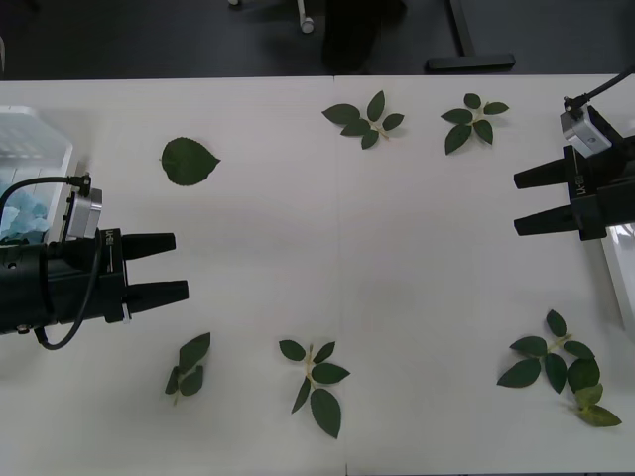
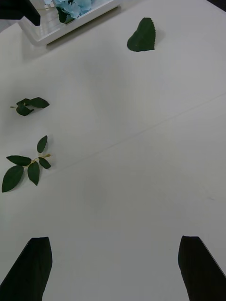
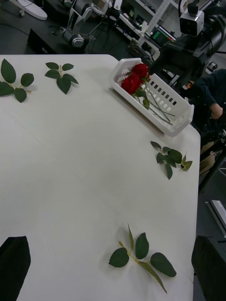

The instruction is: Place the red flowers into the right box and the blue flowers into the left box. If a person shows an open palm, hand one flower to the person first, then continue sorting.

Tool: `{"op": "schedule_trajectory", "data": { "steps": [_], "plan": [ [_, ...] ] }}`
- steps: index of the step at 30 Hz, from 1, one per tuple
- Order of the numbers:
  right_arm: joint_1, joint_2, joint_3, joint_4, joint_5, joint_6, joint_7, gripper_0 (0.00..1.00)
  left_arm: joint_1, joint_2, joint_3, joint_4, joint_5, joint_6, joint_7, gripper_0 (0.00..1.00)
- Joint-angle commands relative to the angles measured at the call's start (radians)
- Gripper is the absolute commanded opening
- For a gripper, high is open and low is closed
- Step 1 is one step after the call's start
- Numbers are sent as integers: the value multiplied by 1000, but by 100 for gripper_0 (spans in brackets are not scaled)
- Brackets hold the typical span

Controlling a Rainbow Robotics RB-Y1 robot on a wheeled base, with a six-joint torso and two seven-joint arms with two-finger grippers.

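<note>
Red flowers and blue flowers are seen boxed.
Both end effectors, left and right, are held released; sorting is judged finished.

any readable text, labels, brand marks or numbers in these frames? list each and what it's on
None can be read.
Left gripper: small pale marking on the black body behind the fingers, too small to read.
Right gripper: similar pale marking on its body, also too blurred to read.
Left box, right box, table and loose leaf sprigs: no print visible.
</note>
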Motion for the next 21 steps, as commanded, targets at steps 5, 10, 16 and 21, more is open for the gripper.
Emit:
{"op": "schedule_trajectory", "data": {
  "steps": [5,10,16,21],
  "plan": [
    [8,10,2,-8,-16,3,-13,85,16,34,-12,-10,13,-3,-69,100],
    [8,10,2,-8,-16,3,-13,92,16,34,-12,-10,13,-3,-69,100],
    [8,10,2,-8,-16,3,-13,92,16,34,-12,-10,13,-3,-69,100],
    [8,10,2,-8,-16,3,-13,93,16,34,-12,-10,13,-3,-69,100]
  ]
}}
